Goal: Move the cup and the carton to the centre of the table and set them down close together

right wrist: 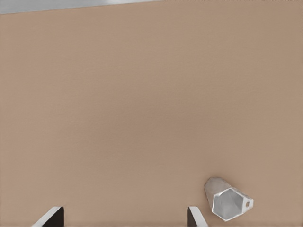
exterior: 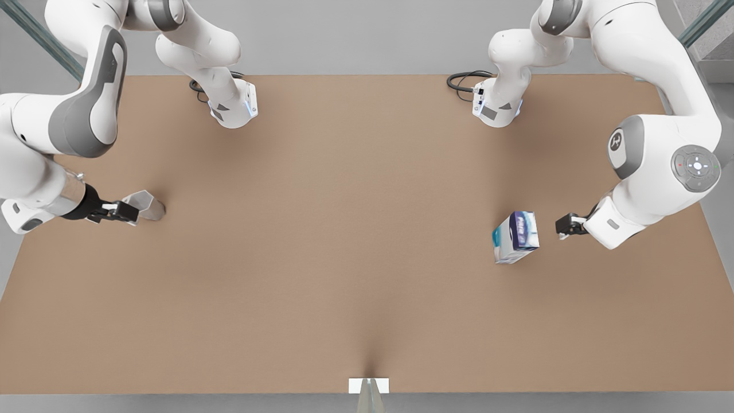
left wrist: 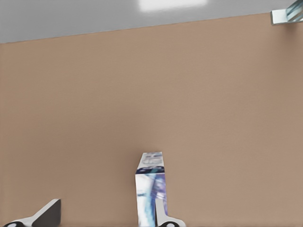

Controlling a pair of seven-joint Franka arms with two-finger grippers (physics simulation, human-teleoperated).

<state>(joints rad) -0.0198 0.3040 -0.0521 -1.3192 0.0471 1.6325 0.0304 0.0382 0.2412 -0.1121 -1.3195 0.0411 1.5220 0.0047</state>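
Now the left gripper point(left wrist: 104, 218) has its fingers point(left wrist: 47, 213) spread, the carton point(left wrist: 150, 189) just beyond one fingertip. Likewise the right gripper point(right wrist: 124, 218) has its fingers point(right wrist: 51, 216) apart, the cup point(right wrist: 227, 199) just outside one, on the desk point(exterior: 344, 241).

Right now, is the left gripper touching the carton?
Apart. In the front view, a strip of bare table shows between the left gripper and the carton.
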